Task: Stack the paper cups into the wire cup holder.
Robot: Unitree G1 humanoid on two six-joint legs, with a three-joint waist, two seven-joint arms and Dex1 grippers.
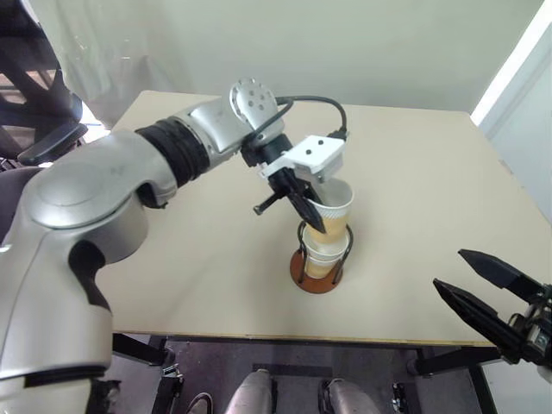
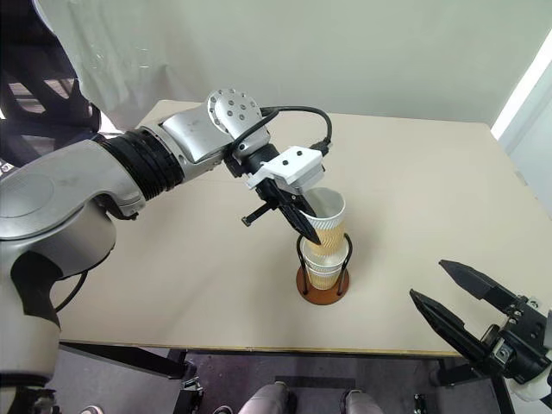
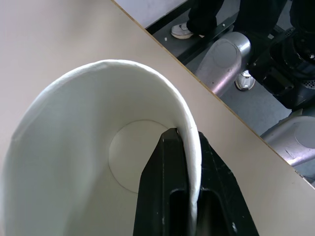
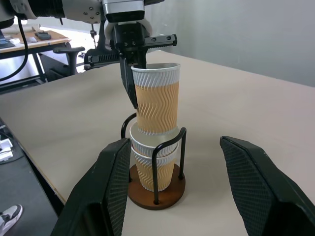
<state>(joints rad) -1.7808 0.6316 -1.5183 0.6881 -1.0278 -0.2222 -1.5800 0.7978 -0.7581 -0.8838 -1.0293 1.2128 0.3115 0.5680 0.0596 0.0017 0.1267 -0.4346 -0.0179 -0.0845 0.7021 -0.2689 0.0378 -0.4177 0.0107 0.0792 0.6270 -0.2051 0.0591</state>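
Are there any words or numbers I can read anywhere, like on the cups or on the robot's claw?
None: there is no writing to read.
The paper cups carry only a wavy ribbed pattern, no words.
The wire cup holder, the left claw and the table are plain too.

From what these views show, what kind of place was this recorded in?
Probably an office or lab test space. A plain tan table stands by a bare pale wall, and the right wrist view shows a black office chair and a desk with small items behind it.
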